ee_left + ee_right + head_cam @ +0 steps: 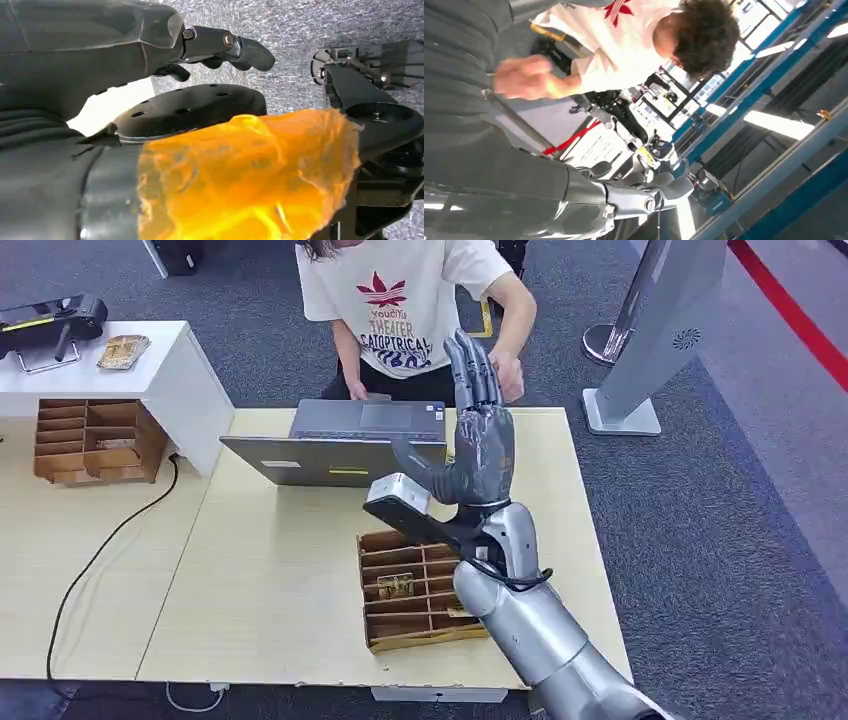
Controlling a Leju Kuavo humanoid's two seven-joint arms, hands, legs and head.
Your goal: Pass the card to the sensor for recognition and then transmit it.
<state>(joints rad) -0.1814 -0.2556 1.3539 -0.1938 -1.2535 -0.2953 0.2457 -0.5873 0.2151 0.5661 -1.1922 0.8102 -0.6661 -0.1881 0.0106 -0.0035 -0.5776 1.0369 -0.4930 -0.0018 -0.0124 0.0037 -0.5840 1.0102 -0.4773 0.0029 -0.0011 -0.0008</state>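
Above the table [280, 580], the right hand [482, 445] rises, fingers [474, 370] straight and together, hiding the person's hand [512, 375] partly.

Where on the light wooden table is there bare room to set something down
The widest bare stretch of the table lies left of the wooden divider tray and in front of the laptop. A narrower strip runs along the table's right edge. It is crowded mid-table, where the right hand is raised over tray and laptop.
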